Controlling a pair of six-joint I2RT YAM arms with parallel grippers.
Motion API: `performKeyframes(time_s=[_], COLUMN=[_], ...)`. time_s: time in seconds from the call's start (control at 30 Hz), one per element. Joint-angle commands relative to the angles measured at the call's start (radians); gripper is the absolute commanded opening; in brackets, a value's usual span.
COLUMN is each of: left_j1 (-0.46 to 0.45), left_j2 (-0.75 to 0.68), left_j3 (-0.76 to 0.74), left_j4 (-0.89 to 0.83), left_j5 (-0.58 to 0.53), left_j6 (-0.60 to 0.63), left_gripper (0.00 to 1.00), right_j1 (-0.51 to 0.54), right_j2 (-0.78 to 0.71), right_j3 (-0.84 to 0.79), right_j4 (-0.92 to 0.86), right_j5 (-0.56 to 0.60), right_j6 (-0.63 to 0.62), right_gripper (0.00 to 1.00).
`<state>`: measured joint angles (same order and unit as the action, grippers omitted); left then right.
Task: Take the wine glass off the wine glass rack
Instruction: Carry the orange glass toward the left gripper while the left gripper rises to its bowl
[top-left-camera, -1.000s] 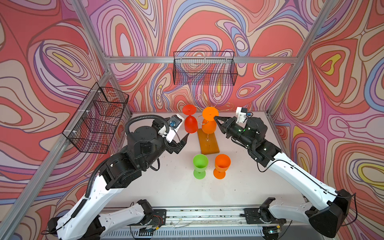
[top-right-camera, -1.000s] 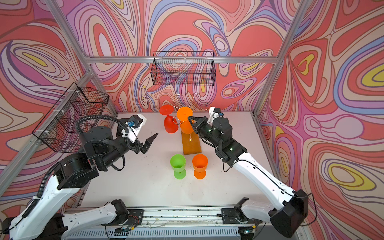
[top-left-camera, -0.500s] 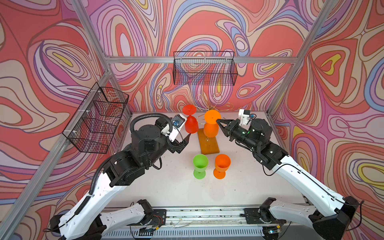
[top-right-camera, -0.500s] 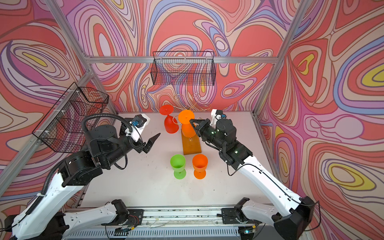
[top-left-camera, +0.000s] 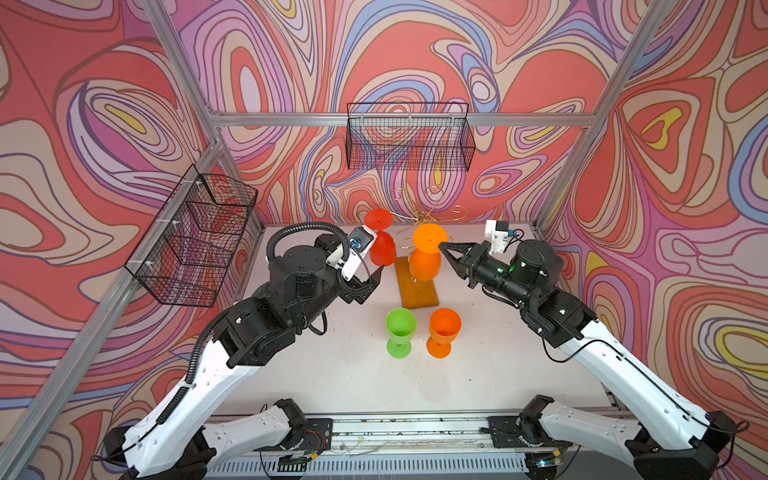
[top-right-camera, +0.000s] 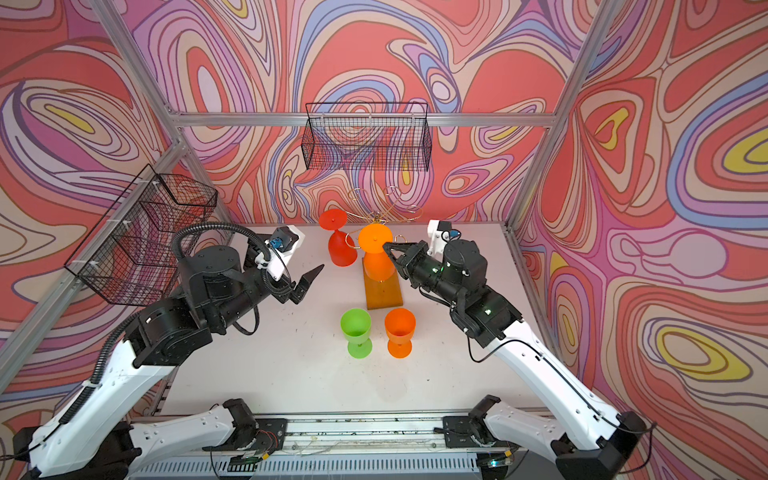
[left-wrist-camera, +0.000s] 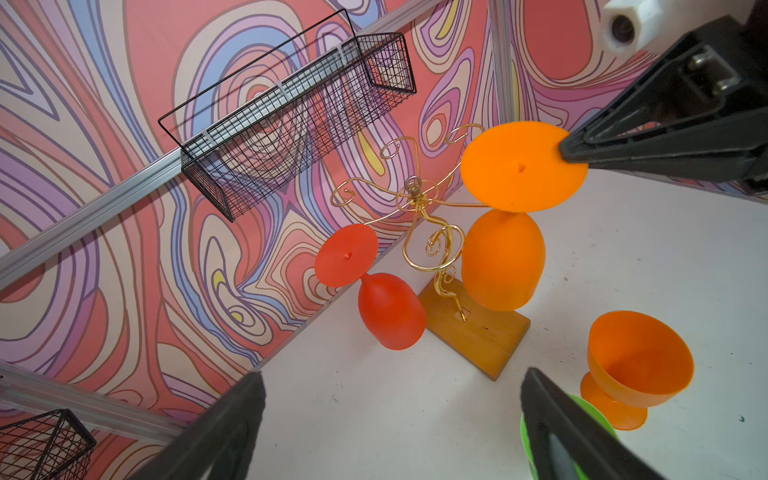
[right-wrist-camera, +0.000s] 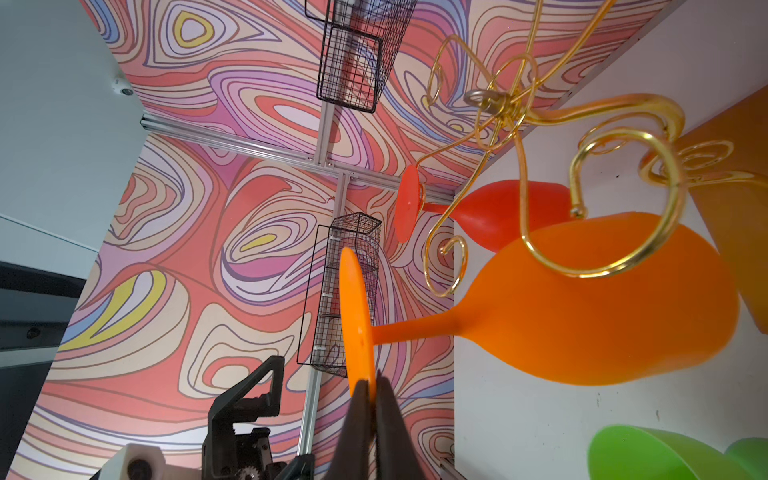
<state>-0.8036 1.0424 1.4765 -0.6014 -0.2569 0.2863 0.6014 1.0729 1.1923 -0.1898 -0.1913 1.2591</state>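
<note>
The white table (top-left-camera: 332, 374) carried everything. Two black mesh baskets hung on the walls: the side basket (top-left-camera: 195, 241) above the table's left edge and the back basket (top-left-camera: 409, 141) above its far edge. The wine glass rack (top-left-camera: 417, 291) stood at the middle of the far edge, its gold arms curling over the wooden base. The inverted orange wine glass (top-left-camera: 424, 264) hung over that base, just beside the rack's stem; the right wrist view showed no wire around its stem. A red glass (top-left-camera: 381, 245) hung upside down from an arm on the rack's left. In front of the base, a green glass (top-left-camera: 400, 332) and an upright orange glass (top-left-camera: 444, 330) stood side by side. The right gripper (right-wrist-camera: 370, 386) pinched the rim of the inverted glass's foot. The left gripper (left-wrist-camera: 392, 376) was spread wide, holding nothing, near the red glass.
</note>
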Motion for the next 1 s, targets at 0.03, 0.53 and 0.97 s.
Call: performKeyframes(time_s=[0.03,0.53,0.97], left_j1=[0.023,0.106,0.158], left_j2=[0.021,0.074,0.061], left_j3=[0.004,-0.018,-0.042], left_j4=[0.037,0.073,0.098], left_j5=[0.033,0.145,0.215], left_j6=[-0.01,-0.072,-0.11], left_gripper=[0.96,0.96,0.96], right_j1=[-0.004,-0.004,-0.004], right_j2=[-0.019,-0.068,-0.049], right_j3=[0.01,0.09,0.202], right_j4=[0.023,0.015,0.011], right_j5=[-0.065,-0.095,-0.114], right_j6=[0.007,-0.046,-0.124], right_gripper=[0.0,0.0,0.0])
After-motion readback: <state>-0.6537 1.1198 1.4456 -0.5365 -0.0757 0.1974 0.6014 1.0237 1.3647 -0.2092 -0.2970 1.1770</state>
